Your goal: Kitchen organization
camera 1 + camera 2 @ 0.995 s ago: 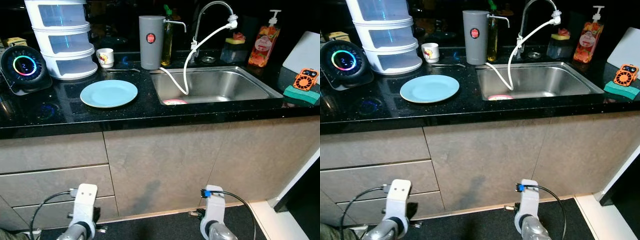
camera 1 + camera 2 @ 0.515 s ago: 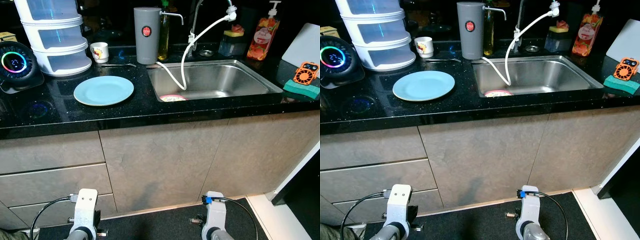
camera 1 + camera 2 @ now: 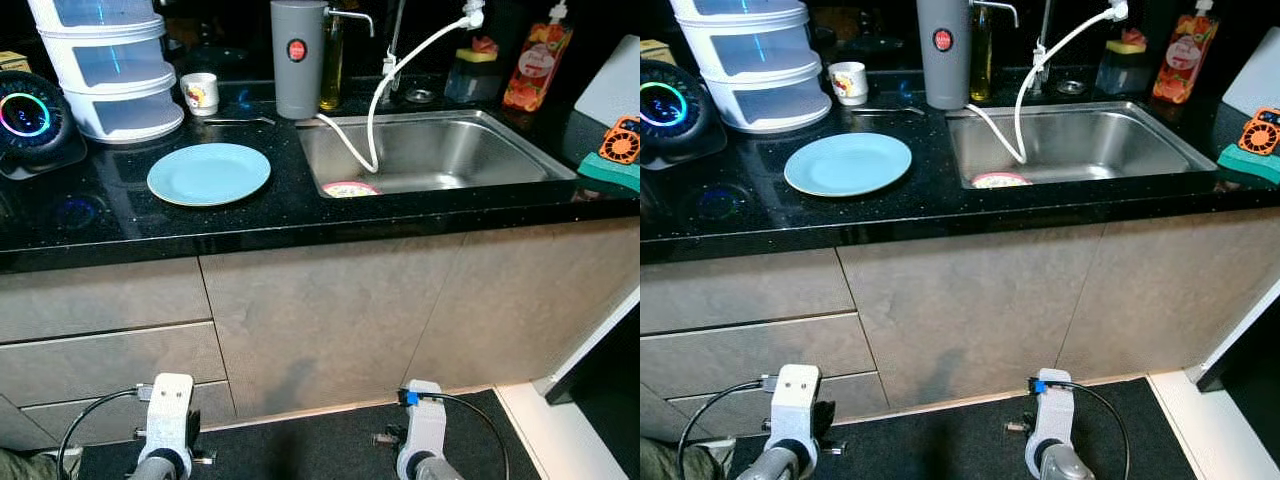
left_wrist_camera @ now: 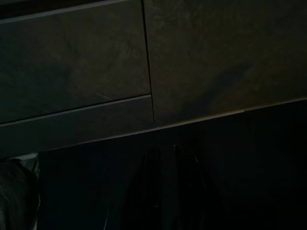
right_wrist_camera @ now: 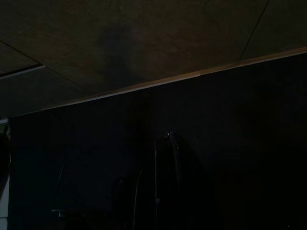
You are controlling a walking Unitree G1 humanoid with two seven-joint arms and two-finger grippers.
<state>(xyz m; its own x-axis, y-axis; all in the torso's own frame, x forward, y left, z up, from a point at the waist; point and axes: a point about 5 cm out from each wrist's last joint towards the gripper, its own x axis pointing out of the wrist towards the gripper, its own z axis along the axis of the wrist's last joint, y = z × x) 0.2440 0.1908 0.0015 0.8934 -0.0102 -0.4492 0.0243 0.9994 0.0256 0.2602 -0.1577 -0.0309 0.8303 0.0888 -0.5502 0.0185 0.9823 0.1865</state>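
Arms: both hang low before the cabinet doors point(image 3: 330, 320).
Pincers: both hold nothing.
Plate: light-blue plate point(image 3: 209, 173) on black tabletop point(image 3: 120, 215), at 9 o'clock from sink point(image 3: 440, 150).

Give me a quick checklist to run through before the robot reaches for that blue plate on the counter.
1. Blue plate lies flat on the black counter, nothing on it: ok.
2. Space around the plate: the mug and white stacked containers stand apart behind it: ok.
3. Sink holds a pink-rimmed dish near its front edge: ok to note.
4. Arms raised to counter height: not ok, both hang low by the cabinet doors.
5. Left pincer and right pincer open: cannot tell, wrist views too dark.
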